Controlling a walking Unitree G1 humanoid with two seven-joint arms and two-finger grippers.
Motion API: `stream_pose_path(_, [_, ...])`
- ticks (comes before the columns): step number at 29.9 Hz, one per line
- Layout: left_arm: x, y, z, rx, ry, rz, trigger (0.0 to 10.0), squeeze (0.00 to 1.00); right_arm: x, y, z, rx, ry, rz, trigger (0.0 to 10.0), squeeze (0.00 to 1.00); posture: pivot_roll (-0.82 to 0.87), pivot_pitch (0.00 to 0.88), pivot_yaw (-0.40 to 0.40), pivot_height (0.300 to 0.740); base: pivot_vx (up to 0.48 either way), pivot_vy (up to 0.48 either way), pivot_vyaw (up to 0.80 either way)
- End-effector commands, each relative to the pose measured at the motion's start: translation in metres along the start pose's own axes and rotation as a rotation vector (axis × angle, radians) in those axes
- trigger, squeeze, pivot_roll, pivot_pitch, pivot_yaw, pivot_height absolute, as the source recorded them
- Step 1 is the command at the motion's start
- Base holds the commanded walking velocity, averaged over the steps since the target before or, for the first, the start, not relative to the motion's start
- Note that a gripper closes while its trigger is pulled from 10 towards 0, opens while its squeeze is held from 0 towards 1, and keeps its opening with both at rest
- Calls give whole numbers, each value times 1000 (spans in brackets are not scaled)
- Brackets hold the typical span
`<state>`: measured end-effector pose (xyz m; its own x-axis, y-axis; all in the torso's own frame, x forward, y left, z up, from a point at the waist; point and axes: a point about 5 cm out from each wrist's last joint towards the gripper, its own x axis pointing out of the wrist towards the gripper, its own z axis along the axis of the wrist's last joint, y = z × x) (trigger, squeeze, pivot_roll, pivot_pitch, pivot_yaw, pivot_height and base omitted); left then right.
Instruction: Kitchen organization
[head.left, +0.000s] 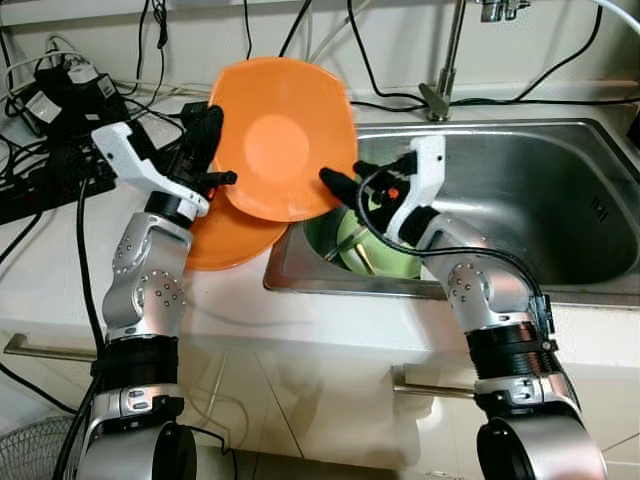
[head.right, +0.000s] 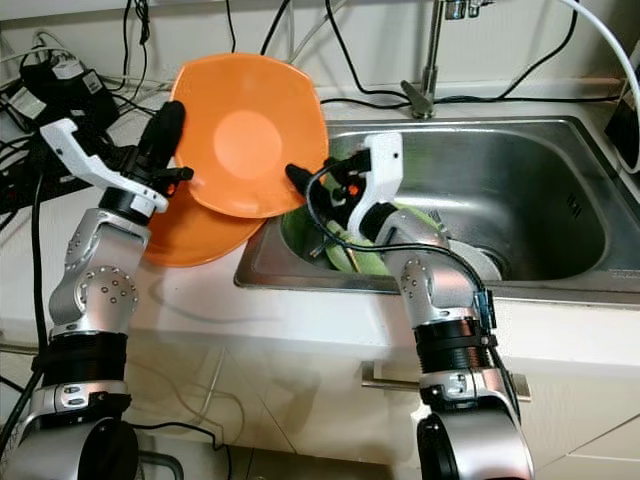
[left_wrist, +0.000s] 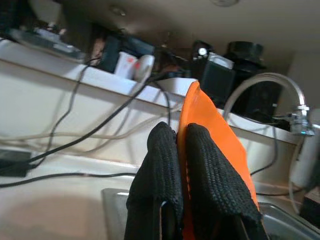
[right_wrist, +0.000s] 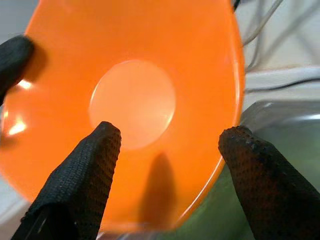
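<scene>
- Far left, a tangle of black power bricks and cables (head.left: 60, 95) lies on the white counter (head.left: 60, 270); no writing on them can be read.
- The left gripper (head.left: 205, 140) is clamped on the left rim of the upper orange plate (head.left: 280, 135), 1 finger on each face; the left wrist view shows the rim pinched between both pads.
- That plate is held tilted, nearly upright, above the counter's edge and the left end of the sink (head.left: 520, 180). A second orange plate (head.left: 225, 240) lies flat on the counter below it, just left of the sink.
- The held plate looks like light, stiff, glossy plastic: likely slippery, hardly fragile. The rim seems the best place to take it.
- The right gripper (head.left: 345, 185) has its fingers spread apart, near the plate's lower right edge, holding nothing.
- Green dishes (head.left: 375, 250) sit in the sink's left end, under the right gripper.
- The tap (head.left: 445, 70) stands at the far side. No brand or label is legible anywhere.
</scene>
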<state>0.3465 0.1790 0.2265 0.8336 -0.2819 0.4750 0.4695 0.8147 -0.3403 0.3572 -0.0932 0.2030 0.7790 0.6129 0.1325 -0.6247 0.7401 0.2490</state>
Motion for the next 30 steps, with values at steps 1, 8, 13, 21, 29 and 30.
stream_pose_path(1, [4, -4, 14, 9, -49, -42, 0, 0, 6, 3, 14, -15, -59, -1, 10000, 0, -46, 0, 125, 740, 0, 0, 0])
stream_pose_path(8, [1, -2, 16, 2, -58, -37, 0, 0, 7, -2, 24, -21, -127, -50, 10000, 0, -45, 0, 121, 740, 0, 0, 0])
stream_pose_path(13, [0, -4, 16, -7, -57, -48, 0, 0, 8, -3, 23, -8, -133, -58, 10000, 0, -45, 0, 120, 740, 0, 0, 0])
stream_pose_path(21, [1, -22, 7, -94, -5, -175, 0, 0, 9, 0, 16, 119, -132, -9, 0, 0, -45, 0, 117, 740, 0, 0, 0])
stream_pose_path(29, [-1, -22, 6, -105, 6, -184, 0, 0, 3, -9, 16, 197, -142, -11, 0, 0, -45, 0, 116, 740, 0, 0, 0])
stream_pose_path(30, [-2, -22, 7, -106, 6, -181, 0, 0, 2, -10, 16, 200, -141, -11, 0, 0, -45, 0, 116, 740, 0, 0, 0])
